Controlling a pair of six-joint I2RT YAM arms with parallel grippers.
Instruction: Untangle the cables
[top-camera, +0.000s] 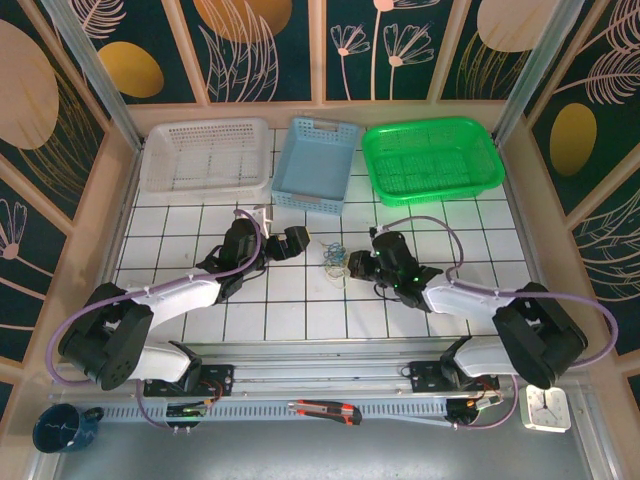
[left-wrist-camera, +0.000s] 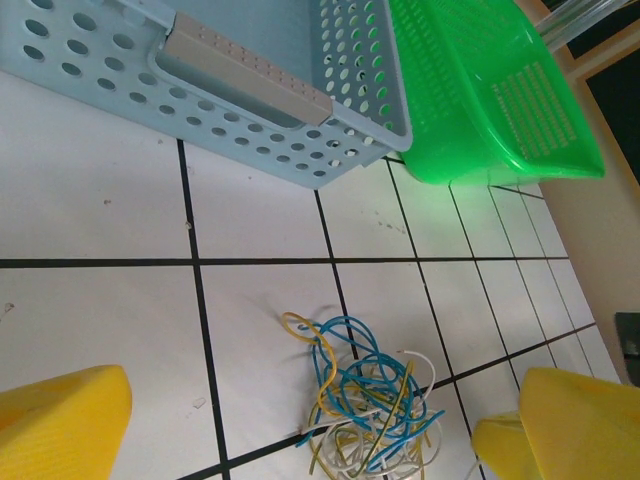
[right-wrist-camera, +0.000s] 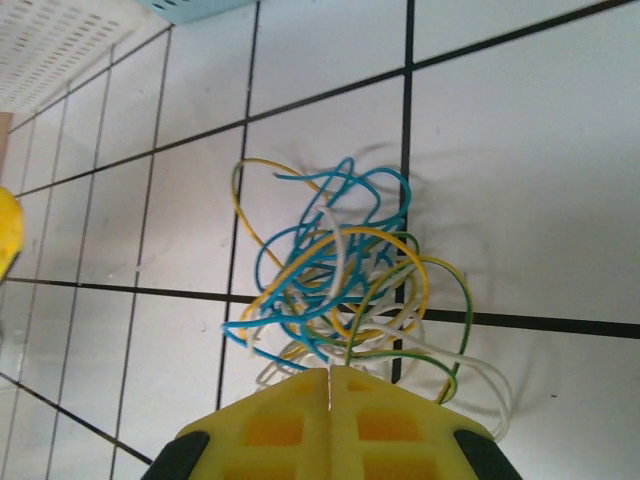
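Yellow fingers (right-wrist-camera: 270, 425) of the right gripper (right-wrist-camera: 330, 378) are pressed flat together at the near edge of the cables (right-wrist-camera: 335, 280). Strands run under the tips, and whether one is pinched cannot be told. The left gripper (left-wrist-camera: 315, 420) stands spread wide, one finger on each side of the tangle. The blue, yellow, white and green wires lie on the white tiled table (top-camera: 300, 310), between both grippers, near the blue basket (top-camera: 325, 124).

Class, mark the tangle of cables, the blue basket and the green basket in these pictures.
cables (right-wrist-camera: 335, 300), right wrist view, middle of tangle
blue basket (top-camera: 308, 203), top external view, near wall
green basket (top-camera: 440, 193), top external view, near rim
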